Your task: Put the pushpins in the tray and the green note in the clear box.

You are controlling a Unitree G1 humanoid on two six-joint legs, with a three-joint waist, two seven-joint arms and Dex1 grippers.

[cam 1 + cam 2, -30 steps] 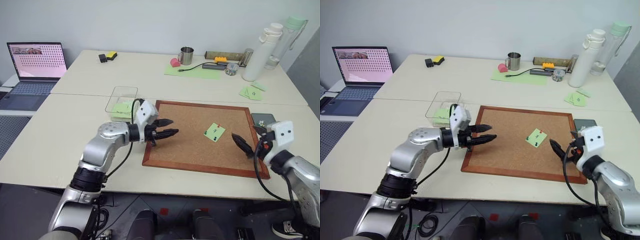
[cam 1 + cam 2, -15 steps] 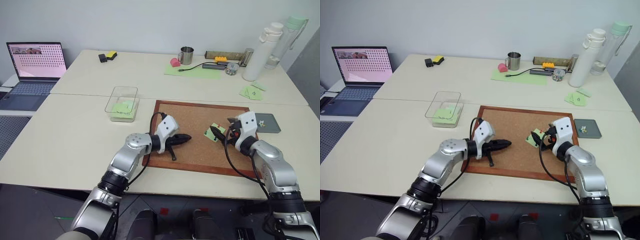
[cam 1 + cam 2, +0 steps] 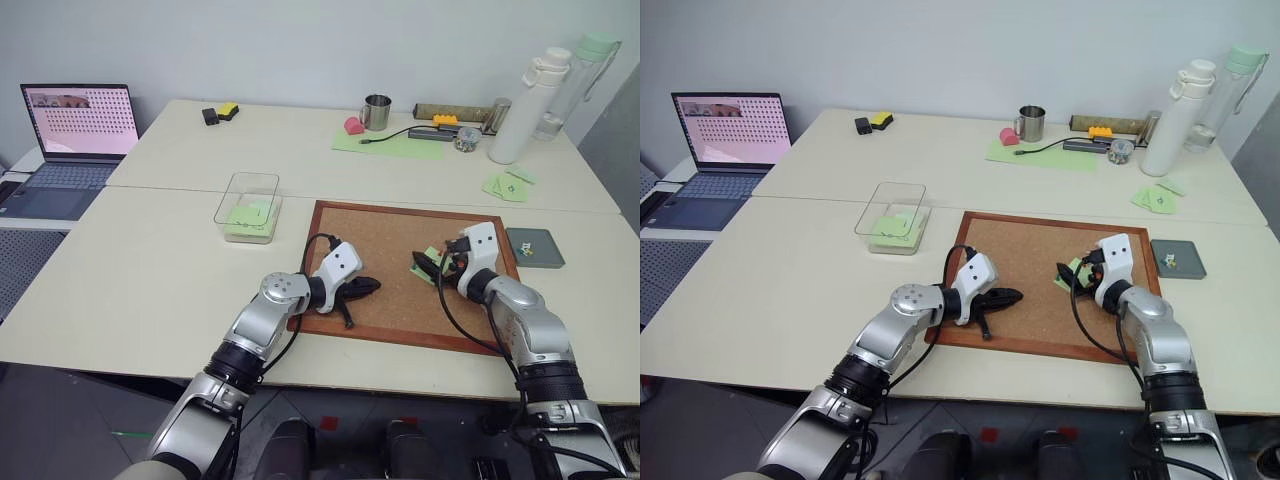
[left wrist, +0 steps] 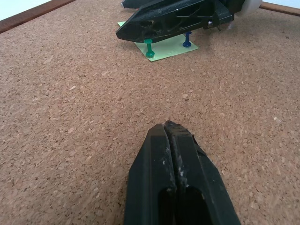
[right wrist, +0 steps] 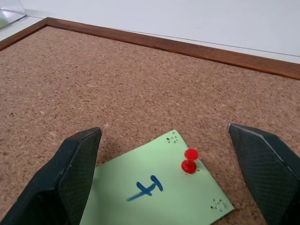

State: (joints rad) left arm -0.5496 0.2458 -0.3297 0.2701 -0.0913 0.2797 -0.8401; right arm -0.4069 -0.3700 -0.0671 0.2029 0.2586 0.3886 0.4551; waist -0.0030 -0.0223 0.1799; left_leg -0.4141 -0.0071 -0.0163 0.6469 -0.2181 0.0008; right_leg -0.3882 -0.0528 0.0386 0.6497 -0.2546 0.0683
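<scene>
Both arms are silver-grey metal with black joint bands, each ending in a white wrist block, a looping black cable and two tapered black fingers, the left gripper (image 3: 362,287) scuffed pale, the right gripper (image 5: 171,176) cross-hatched on its pads.

A cork board (image 3: 400,262) with a brown wooden frame lies flat on the pale desk (image 3: 130,260). At the far left an open laptop (image 3: 70,135) stands with its screen lit. Far back on the desk there is a steel mug (image 3: 376,111), with a small pink thing (image 3: 352,126) just beside it on a large pale green sheet (image 3: 395,145). A black cable (image 3: 395,134) runs across this sheet. At the far right a tall white bottle (image 3: 522,105) stands upright, and a clear bottle with a green cap (image 3: 575,80) is beside it. Three small green notes (image 3: 505,183) lie near the white bottle. A small black and yellow thing (image 3: 218,112) rests at the back left.
</scene>
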